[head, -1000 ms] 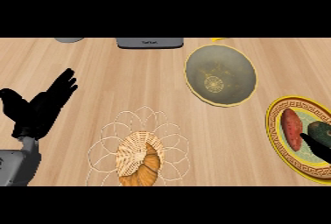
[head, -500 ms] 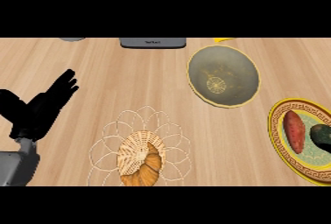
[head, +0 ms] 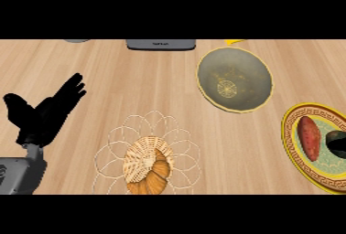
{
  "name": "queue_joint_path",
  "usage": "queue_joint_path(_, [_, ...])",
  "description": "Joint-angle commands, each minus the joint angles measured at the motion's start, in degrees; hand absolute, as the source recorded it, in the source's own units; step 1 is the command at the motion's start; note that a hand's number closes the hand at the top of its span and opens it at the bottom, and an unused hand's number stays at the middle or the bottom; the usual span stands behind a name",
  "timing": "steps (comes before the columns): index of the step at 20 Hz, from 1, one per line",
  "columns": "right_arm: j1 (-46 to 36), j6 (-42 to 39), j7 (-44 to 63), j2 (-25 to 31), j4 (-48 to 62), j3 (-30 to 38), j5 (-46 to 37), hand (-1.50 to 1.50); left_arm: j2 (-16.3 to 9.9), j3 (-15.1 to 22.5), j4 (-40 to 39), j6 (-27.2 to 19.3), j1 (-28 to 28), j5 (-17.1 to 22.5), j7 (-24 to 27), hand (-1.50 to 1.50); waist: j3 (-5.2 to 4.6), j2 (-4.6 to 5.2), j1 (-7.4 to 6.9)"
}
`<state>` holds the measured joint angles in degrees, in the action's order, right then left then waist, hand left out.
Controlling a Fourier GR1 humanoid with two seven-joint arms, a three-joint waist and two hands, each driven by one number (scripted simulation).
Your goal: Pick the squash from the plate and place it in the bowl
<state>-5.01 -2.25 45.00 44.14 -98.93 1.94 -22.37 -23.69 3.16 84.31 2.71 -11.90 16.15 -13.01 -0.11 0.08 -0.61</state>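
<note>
So there are 3 containers on the wooden counter (head: 135, 91) here. The bowl (head: 235, 78) sits up toward the far right, olive-green inside with a yellow rim and a little pattern at the bottom, nothing in it. Over at the right edge is the plate (head: 297, 137), yellow rim with a dark key-pattern border, partly cut off by the frame. On it lies a reddish-orange oblong thing (head: 310, 137), and just beside that, right at the frame edge, a dark green lump that looks like the squash (head: 337, 142), only half visible. Near the bottom middle there's a wire basket (head: 147, 155) with looping petal-shaped wires, holding a golden-brown croissant.

The left hand (head: 46, 114) shows at the left side, fingers straight and spread, pointing up, holding nothing. The right hand is only just visible at the right edge, over the squash.

At the far edge a grey appliance (head: 161, 44) pokes in. Plenty of bare wood between the bowl, basket and left hand, and bowl and plate are near each other but apart.
</note>
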Motion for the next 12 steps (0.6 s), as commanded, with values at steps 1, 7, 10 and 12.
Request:
queue_joint_path(1, [-5.77,-10.07,12.16,1.74,-2.05,-2.61,1.66,-1.50,0.48,0.45,2.25,0.42,2.16,-0.34,-0.60,0.00,0.02,-0.13,-0.29])
queue_joint_path(7, [-9.91,-15.03,10.93,-0.02,7.73,-1.44,0.87,-1.50,1.81,-1.55,-0.36,0.46,-1.54,-1.70,-0.69,0.00,0.09,-0.01,0.12])
queue_joint_path(10, [-2.25,-13.79,7.26,-1.50,3.89,0.91,-0.64,-1.50,2.43,-1.76,2.98,1.27,3.28,-2.70,-0.19,0.00,0.11,-0.17,0.71])
queue_joint_path(12, [-3.29,-15.56,9.53,-2.50,1.96,1.60,-1.28,-1.50,1.14,-4.05,5.16,1.26,0.72,-2.14,-4.47,0.00,0.11,-0.18,0.73])
